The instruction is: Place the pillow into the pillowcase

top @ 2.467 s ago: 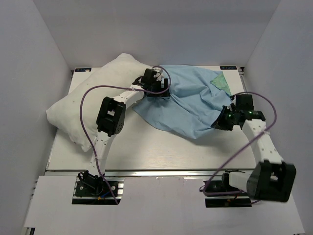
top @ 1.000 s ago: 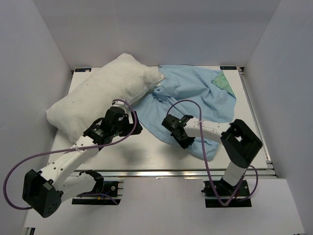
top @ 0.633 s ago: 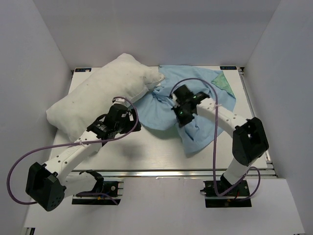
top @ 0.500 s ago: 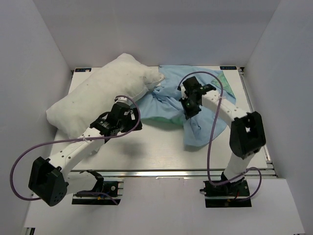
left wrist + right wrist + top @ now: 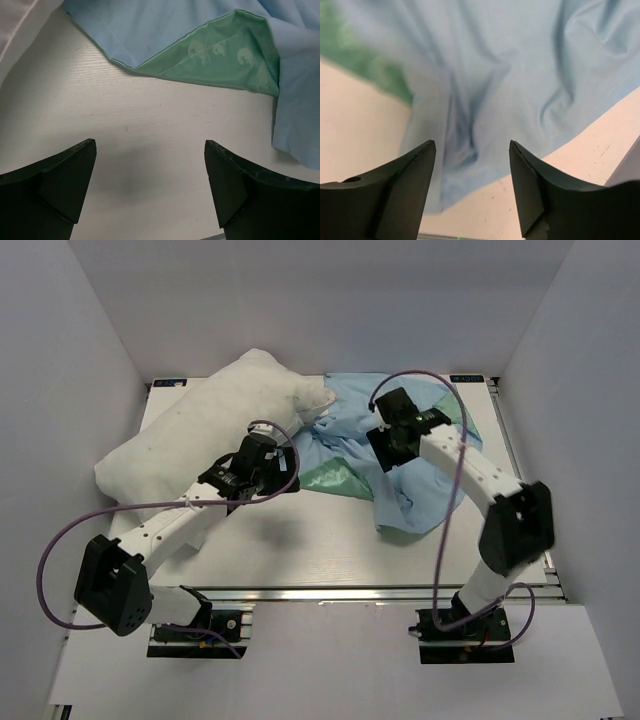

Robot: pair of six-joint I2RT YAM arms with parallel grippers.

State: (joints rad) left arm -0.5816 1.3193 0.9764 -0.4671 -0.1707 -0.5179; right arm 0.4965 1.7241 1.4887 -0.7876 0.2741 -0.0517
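The right gripper (image 5: 393, 446) is letting go: its fingers are standing apart over the pillowcase (image 5: 412, 506) with nothing between them, where half a second ago they were pinching the cloth and lifting it toward the far side. That pull is leaving a teal patterned flap (image 5: 333, 478) turned up at the near left hem, possibly the mouth, though the blur is making this uncertain. The left gripper (image 5: 150, 145), fingers spread wide and empty, is edging right toward that hem over the table (image 5: 300, 540). The pillow (image 5: 200, 435) is lying unmoved at far left, still outside, its right corner touching the case.
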